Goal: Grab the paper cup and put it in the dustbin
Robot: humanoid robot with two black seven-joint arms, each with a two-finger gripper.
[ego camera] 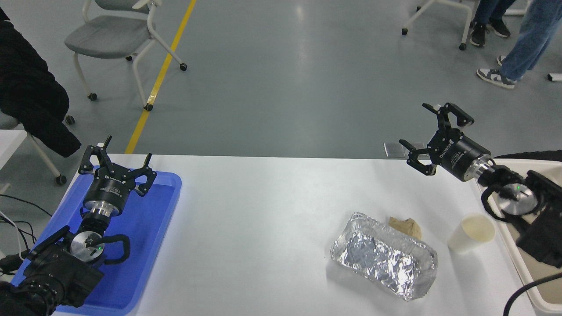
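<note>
The paper cup (470, 232) stands upright near the table's right side, white with a cream inside, just right of the foil tray. The dustbin (522, 259), cream-white, sits at the right edge, largely covered by my right arm. My right gripper (423, 131) is raised above the table's far right edge, open and empty, well behind and above the cup. My left gripper (118, 158) is open and parked over the blue tray at the lower left.
A crumpled silver foil tray (384, 256) lies left of the cup, with a brown paper wad (406, 226) behind it. A blue flat tray (145, 237) occupies the table's left end. Chairs and a person's legs (518, 39) stand on the floor beyond.
</note>
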